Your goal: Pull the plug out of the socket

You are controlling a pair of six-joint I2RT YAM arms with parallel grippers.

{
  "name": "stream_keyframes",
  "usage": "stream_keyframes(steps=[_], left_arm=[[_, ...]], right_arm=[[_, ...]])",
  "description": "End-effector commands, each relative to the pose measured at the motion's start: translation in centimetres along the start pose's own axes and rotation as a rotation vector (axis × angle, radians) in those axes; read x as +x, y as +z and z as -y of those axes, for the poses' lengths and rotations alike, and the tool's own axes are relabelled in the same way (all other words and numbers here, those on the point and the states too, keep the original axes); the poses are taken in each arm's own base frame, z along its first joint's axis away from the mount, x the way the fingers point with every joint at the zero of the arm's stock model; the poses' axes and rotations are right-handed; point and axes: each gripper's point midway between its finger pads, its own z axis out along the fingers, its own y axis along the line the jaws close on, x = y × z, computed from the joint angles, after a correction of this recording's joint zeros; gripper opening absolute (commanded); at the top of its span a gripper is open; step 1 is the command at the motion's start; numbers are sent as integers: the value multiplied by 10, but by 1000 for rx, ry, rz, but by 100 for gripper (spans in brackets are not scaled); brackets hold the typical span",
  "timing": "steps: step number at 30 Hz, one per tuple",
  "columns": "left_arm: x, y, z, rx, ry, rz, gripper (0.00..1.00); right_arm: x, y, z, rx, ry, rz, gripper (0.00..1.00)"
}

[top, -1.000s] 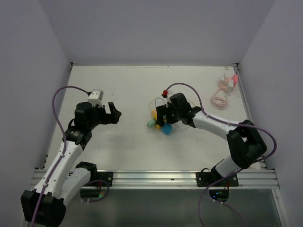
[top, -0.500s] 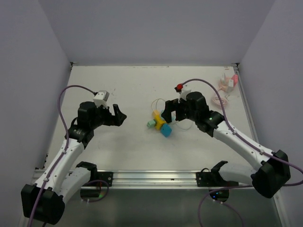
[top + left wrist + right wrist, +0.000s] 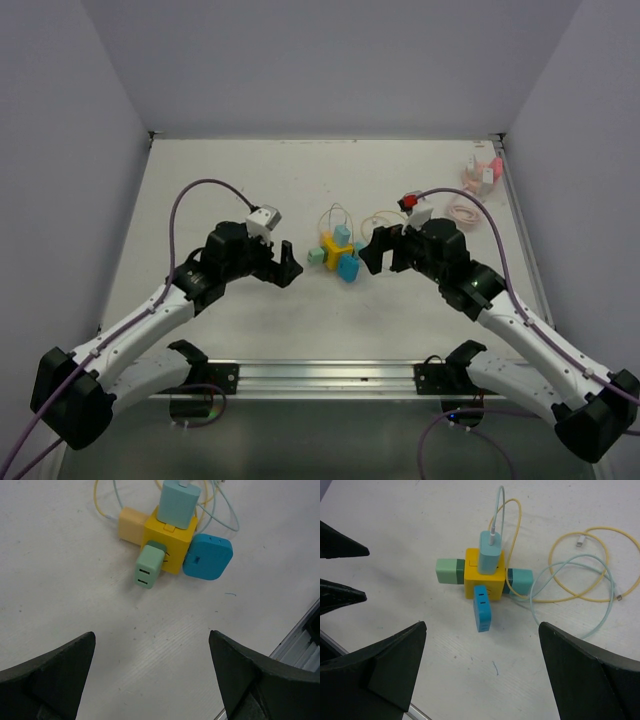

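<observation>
A yellow socket cube (image 3: 331, 251) lies mid-table with several plugs in it: a mint green plug (image 3: 148, 568), a blue plug (image 3: 207, 556), a light blue plug (image 3: 178, 502) with a cable, and a teal plug (image 3: 520, 580). My left gripper (image 3: 285, 270) is open and empty just left of the cube, apart from it; in its wrist view the gripper (image 3: 151, 634) is short of the green plug. My right gripper (image 3: 368, 250) is open and empty just right of the cube; in its wrist view the gripper (image 3: 481, 625) frames the blue plug (image 3: 482, 608).
Yellow and pale teal cables (image 3: 580, 580) loop behind the cube. Pink and white chargers (image 3: 481, 175) and a coiled pink cable (image 3: 462, 212) lie at the back right. A metal rail (image 3: 330, 375) runs along the near edge. Walls close in on the left, back and right.
My right gripper has pulled back from the cube to its right side. My left gripper has moved right, close to the cube. The cube has shifted and turned slightly.
</observation>
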Motion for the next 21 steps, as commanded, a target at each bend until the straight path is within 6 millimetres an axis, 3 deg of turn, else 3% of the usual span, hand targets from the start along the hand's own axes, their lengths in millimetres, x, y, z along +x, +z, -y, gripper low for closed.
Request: stream_keyframes(steps=[1,5,9,15,21], left_arm=[[-25,10,12,-3,51,48,99],[-21,21,15,-6,63,37,100],[-25,21,20,16,52,65,100],[-32,22,12,-29,77,83,100],[-24,33,13,-6,69,62,100]], right_arm=[[-11,0,-12,-50,30,37,99],[0,20,-16,-46,72,-68,96],[1,38,-14,-10,127,-58,94],[11,68,2,90,118,-73,92],[20,92,-7,94,107,-98,91]])
